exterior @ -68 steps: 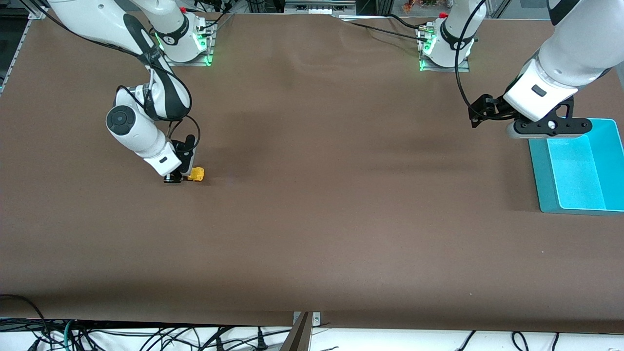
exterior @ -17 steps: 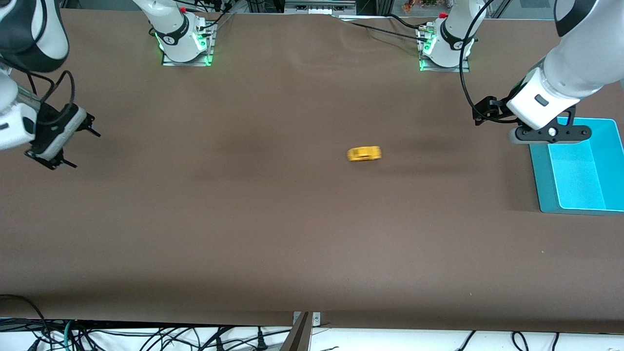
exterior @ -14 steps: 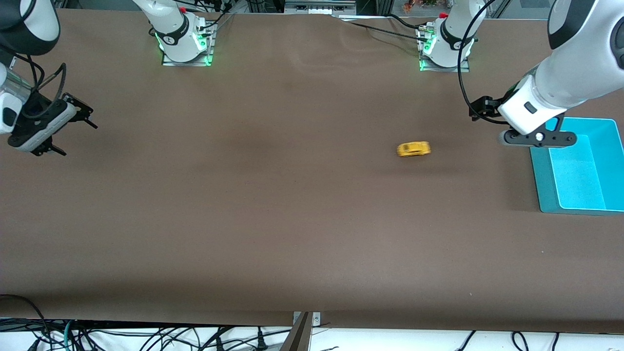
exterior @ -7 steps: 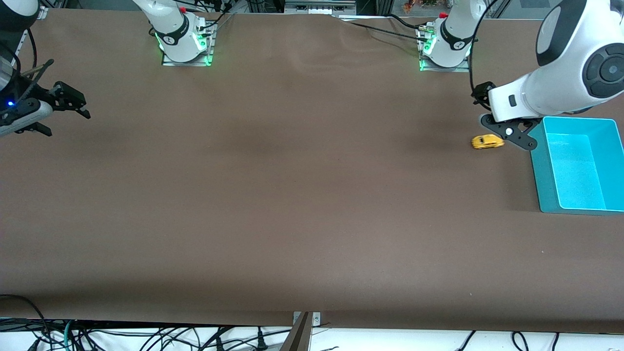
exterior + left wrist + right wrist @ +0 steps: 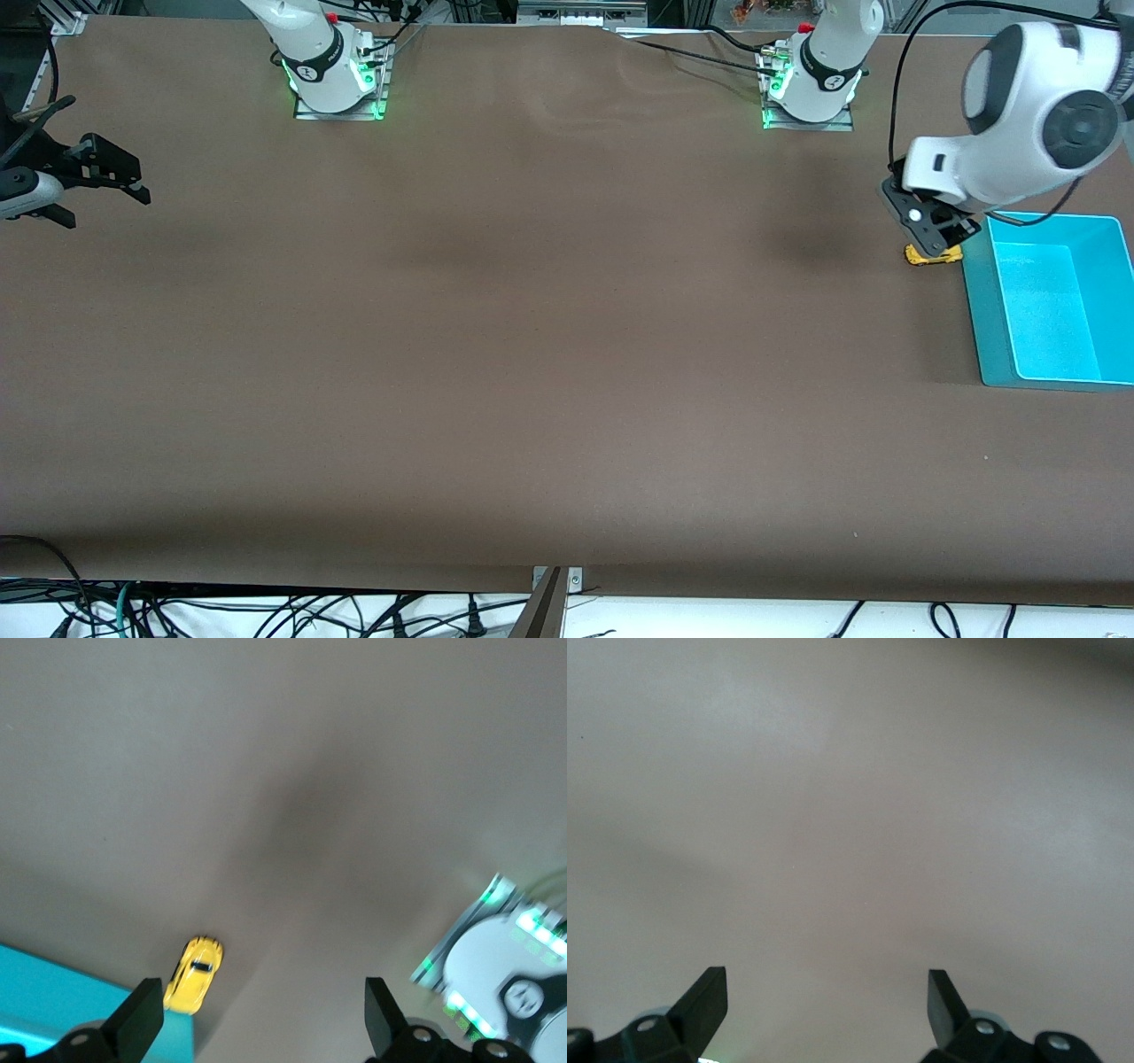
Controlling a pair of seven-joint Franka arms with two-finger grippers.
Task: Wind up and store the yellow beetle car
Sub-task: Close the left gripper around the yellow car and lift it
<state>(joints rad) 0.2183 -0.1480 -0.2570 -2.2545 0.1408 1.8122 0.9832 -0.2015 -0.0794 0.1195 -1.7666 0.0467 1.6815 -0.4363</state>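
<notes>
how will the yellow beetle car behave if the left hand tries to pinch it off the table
The yellow beetle car sits on wheels, so a nudge would probably roll it. Its rounded body looks smooth and may slip between fingertips. It lies against the teal bin, under the open left hand, which may crowd one finger.

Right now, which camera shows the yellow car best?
The left wrist view: the car shows whole from above, on the table by the teal bin, between the open fingers of the left gripper. In the front view the left gripper partly hides the car. The right wrist view shows only bare table.
</notes>
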